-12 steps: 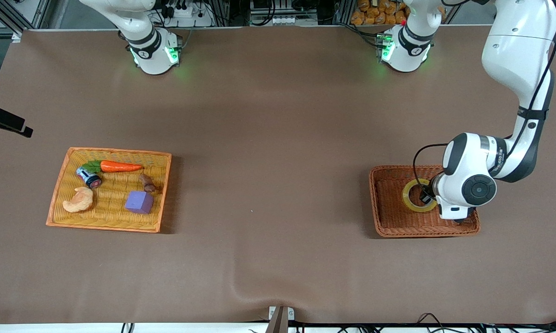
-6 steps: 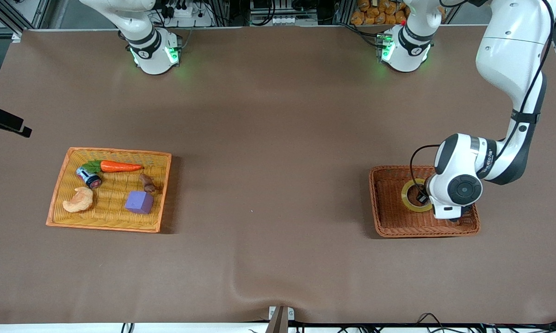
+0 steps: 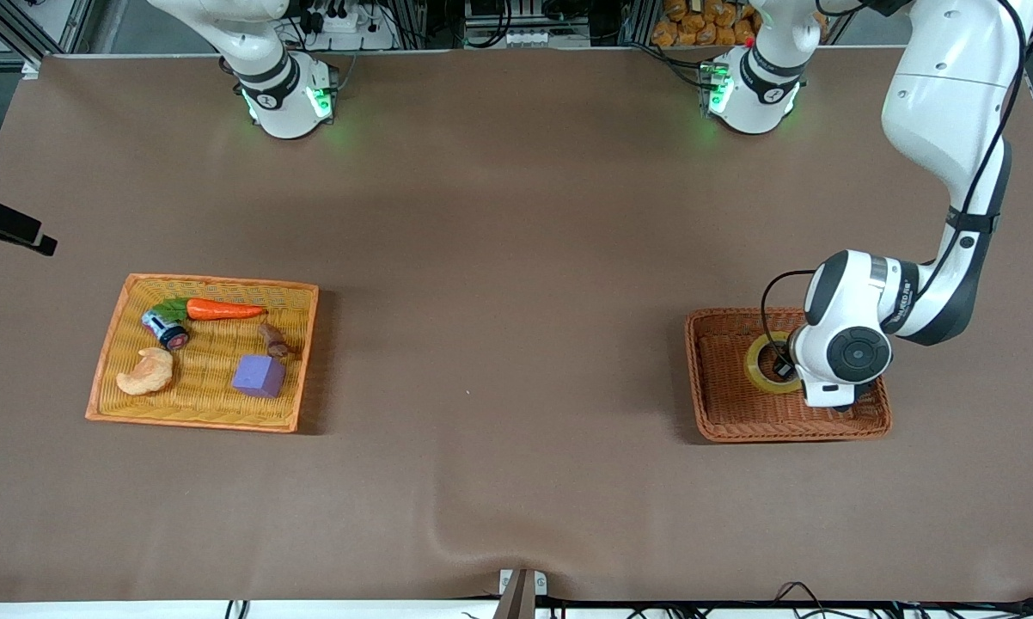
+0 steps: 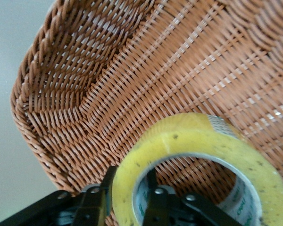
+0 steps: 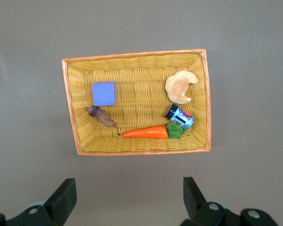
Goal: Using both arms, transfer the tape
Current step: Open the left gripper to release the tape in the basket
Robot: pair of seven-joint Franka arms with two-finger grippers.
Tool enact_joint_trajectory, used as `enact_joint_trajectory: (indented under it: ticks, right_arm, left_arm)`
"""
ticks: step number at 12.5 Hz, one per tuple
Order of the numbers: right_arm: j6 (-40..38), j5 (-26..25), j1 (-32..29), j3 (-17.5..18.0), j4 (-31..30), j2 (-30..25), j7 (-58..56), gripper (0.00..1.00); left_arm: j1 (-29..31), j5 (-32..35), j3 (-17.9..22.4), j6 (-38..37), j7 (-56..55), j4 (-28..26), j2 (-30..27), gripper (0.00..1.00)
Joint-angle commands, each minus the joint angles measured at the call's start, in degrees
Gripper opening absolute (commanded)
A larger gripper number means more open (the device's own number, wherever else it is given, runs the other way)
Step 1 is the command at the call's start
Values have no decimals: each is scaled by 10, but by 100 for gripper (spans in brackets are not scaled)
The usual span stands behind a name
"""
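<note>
The tape (image 3: 755, 364), a yellowish ring, lies in the brown wicker basket (image 3: 723, 414) toward the left arm's end of the table. My left gripper (image 4: 130, 188) is down in the basket (image 4: 132, 70). One finger is on the outside of the ring's wall and the other is inside its hole, and the gripper is opening. In the front view the white wrist hides most of the left gripper (image 3: 788, 368). My right gripper (image 5: 127, 197) is open and empty, held high over the table beside the yellow tray (image 5: 132, 54). It is at the left edge of the front view.
The yellow tray (image 3: 216, 281) toward the right arm's end holds a carrot (image 3: 223, 310), a small can (image 3: 166, 329), a tan croissant piece (image 3: 147, 371), a purple cube (image 3: 259, 376) and a small brown piece (image 3: 273, 341). My right gripper (image 3: 9, 228) juts over that end's edge.
The left arm's wrist has shifted a little toward the right arm's end over the basket, and the tape has shifted slightly with it. The right arm has not moved.
</note>
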Motion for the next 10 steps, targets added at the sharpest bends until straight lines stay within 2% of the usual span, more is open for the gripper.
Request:
enact_joint_trajectory:
  ticks: [1, 4, 10]
  right_arm:
    - [-6, 11, -16, 10, 14, 6, 1, 100]
    - [-6, 11, -16, 10, 15, 6, 1, 100]
    - [-6, 11, -16, 10, 15, 6, 1, 100]
  left_arm:
    - [-1, 19, -1, 6, -22, 1, 6, 83]
    - [-1, 19, -1, 6, -22, 2, 5, 100]
    - [7, 4, -6, 8, -42, 20, -17, 100]
